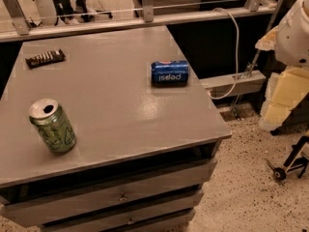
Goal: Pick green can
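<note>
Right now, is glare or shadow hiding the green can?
No. Camera view: warm, dim light; soft sheen on the tabletop between the green can and the Pepsi can, touching neither; the claw in the upper half at the right edge, off the table.

Arm: one white, rounded segment showed at the upper right edge, cut off by the frame.
Pose: held high and far out to the right.
Gripper: in view at the right edge, off the table; open and empty.
</note>
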You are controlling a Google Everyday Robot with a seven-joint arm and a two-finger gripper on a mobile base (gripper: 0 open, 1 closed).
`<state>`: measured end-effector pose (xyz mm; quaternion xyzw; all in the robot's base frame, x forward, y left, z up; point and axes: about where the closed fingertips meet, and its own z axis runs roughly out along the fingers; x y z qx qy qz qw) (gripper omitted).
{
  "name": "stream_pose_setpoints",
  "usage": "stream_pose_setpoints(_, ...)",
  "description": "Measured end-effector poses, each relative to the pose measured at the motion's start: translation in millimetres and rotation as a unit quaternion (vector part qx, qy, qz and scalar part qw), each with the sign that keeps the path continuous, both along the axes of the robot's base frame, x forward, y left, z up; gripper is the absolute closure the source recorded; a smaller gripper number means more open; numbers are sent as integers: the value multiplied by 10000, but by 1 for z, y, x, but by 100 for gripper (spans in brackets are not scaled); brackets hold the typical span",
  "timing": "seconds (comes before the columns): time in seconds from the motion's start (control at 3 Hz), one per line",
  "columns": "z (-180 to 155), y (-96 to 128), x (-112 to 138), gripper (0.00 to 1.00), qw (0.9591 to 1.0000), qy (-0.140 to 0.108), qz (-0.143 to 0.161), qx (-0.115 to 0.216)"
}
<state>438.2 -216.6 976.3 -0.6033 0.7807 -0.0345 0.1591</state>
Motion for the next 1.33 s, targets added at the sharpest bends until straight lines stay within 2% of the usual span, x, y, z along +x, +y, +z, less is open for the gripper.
stream_pose_setpoints(0.33,0,0,0,0,10000,0,0,1)
stream_pose_setpoints(0.67,-9,30,13,0,9978,-74,101,646)
stream_pose_setpoints(1.0,-17,75,35,0,9901,-217,267,1360)
stream_pose_setpoints(1.33,-6,140,55,0,9724,-460,480,2236)
